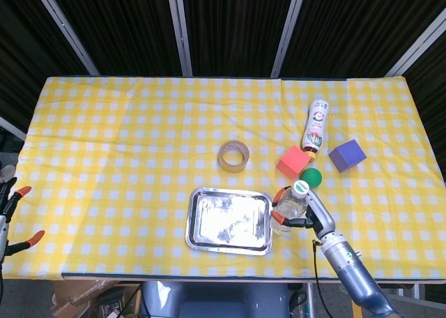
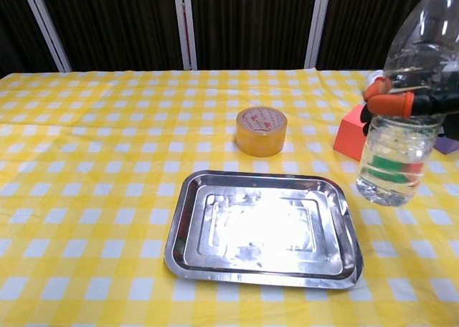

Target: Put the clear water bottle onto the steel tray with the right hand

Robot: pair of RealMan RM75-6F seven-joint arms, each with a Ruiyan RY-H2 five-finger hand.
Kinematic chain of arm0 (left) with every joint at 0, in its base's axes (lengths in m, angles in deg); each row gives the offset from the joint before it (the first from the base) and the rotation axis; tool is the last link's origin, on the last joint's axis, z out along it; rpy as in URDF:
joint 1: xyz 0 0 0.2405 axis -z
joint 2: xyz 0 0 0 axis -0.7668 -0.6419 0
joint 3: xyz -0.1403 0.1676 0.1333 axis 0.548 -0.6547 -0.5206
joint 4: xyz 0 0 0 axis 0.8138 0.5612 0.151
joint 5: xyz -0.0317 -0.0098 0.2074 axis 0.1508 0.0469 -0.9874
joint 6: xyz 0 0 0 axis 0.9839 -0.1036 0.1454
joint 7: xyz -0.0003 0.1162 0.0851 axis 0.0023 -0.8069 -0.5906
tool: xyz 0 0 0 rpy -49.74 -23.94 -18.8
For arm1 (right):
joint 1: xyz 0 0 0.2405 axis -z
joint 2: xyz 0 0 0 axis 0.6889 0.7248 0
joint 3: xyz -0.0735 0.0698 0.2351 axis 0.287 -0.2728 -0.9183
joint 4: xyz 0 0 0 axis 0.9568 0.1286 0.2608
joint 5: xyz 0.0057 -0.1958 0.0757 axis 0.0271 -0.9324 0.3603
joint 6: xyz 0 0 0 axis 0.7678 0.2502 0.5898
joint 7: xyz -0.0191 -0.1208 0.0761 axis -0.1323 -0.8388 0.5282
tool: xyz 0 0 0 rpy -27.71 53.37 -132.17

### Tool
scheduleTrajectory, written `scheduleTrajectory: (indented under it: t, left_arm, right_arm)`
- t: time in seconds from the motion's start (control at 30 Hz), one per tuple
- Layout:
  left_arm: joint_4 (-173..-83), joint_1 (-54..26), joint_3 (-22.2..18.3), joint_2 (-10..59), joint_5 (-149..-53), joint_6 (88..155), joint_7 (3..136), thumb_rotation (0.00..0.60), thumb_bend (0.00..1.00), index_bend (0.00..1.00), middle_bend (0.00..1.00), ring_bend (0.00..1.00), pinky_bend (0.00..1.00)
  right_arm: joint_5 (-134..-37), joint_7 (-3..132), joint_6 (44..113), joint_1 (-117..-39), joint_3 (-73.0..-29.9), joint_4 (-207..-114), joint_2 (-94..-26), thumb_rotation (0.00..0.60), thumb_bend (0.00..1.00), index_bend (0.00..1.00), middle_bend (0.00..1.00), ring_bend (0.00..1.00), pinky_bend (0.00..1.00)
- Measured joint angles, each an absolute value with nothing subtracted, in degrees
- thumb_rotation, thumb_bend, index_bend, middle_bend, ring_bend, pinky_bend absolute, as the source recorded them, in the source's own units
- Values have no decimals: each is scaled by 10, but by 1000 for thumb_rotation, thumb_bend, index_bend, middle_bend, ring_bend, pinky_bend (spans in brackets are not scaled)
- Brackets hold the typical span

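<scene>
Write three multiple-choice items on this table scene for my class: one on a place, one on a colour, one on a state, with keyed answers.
1. Where is the clear water bottle?
A. lying in the tray
B. just right of the steel tray
C. behind the tape roll

2. What colour is the ball?
A. green
B. blue
C. white

3. What is the right hand doing?
A. resting open
B. pressing the tray
C. gripping the bottle

Answers: 1 B, it is held in the air beside the tray's right rim; 2 A, head view shows green; 3 C, orange fingertips wrap the bottle.
</scene>
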State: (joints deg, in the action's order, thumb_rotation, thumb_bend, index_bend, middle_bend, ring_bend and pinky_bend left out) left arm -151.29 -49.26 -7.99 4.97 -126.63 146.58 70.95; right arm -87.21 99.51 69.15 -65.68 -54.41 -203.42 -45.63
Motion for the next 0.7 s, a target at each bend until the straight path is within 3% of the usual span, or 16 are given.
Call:
scheduleTrajectory:
  t: [0.2,0.43,0.7]
  left_arm:
    - [-1512,-492,-80,50,-1266,1463,710,600,177,161,4,0,0]
    - [-1514,-493,-80,47,-1267,1467,715,600,178,161,4,0,0]
    - [-1515,-494,-81,45,-1268,1466,718,600,177,161,4,0,0]
  right_arm:
    - [-941,1050,700,-635,-533,-2000,-473,600,778,762,598,435,204]
    - [-956,1028,724,-634,-555,-2058,-435,600,778,767,603,439,204]
    - [-1039,965,819,-618,-567,-2109,-417,600,778,767,602,439,204]
